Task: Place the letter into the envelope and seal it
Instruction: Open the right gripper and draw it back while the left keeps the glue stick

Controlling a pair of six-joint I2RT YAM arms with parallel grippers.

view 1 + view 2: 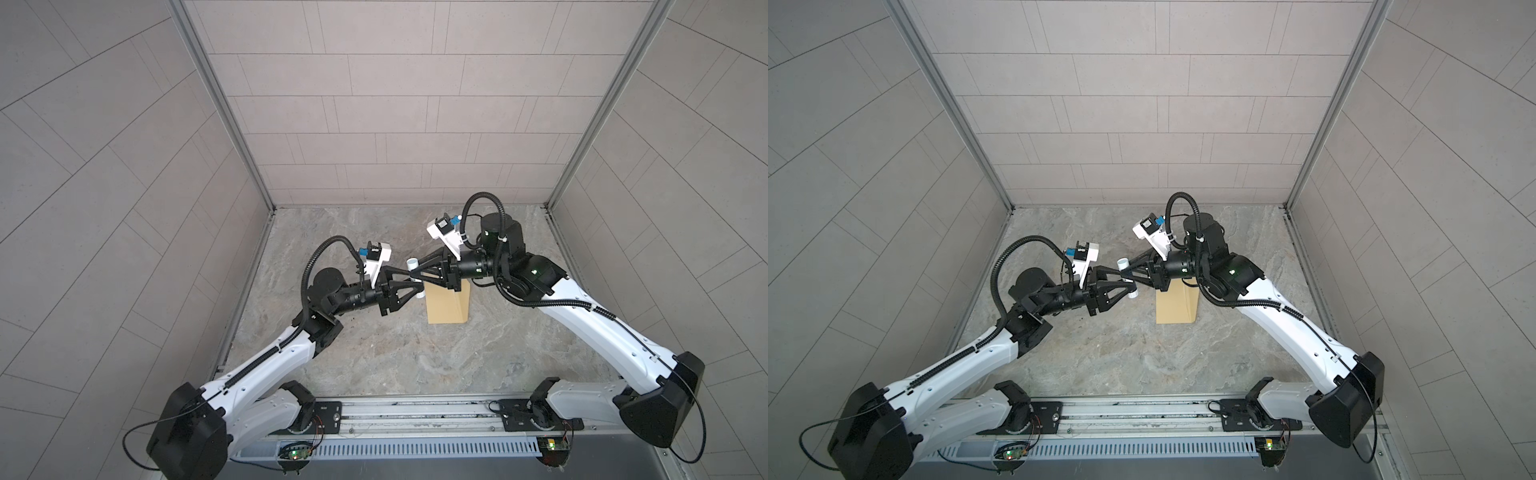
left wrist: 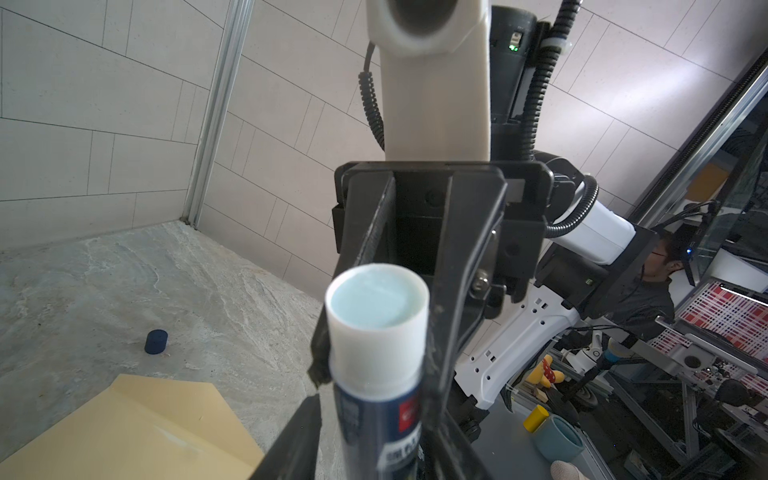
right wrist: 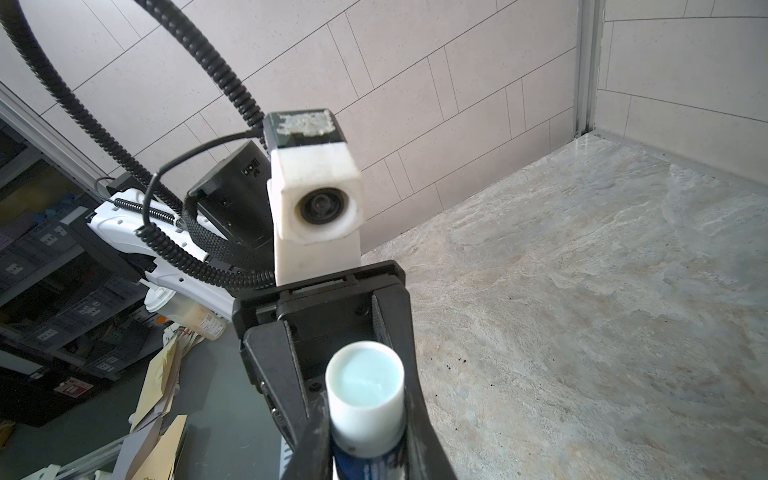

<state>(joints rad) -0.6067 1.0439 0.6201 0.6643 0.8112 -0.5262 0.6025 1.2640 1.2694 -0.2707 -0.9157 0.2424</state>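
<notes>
Probably sealing: grips glue stick (image 2: pixel 376 309) in right hand (image 1: pixel 417 275), cannot tell if left hand (image 1: pixel 414 283) grips too, next must rub glue on flap of envelope (image 1: pixel 446 307).

The glue stick (image 2: pixel 376 332) is showing a smooth white plastic neck, a waxy pale-blue glue face and a glossy dark label. The envelope (image 2: pixel 137 432) is showing matt yellow-tan paper with one paler streak. The fingers (image 2: pixel 465 232) are looking like scuffed matt black plastic. The counter (image 2: pixel 124 282) is gleaming faintly, grey and stone-veined. A small cap (image 2: pixel 156 341) is looking like dark matt plastic.
</notes>
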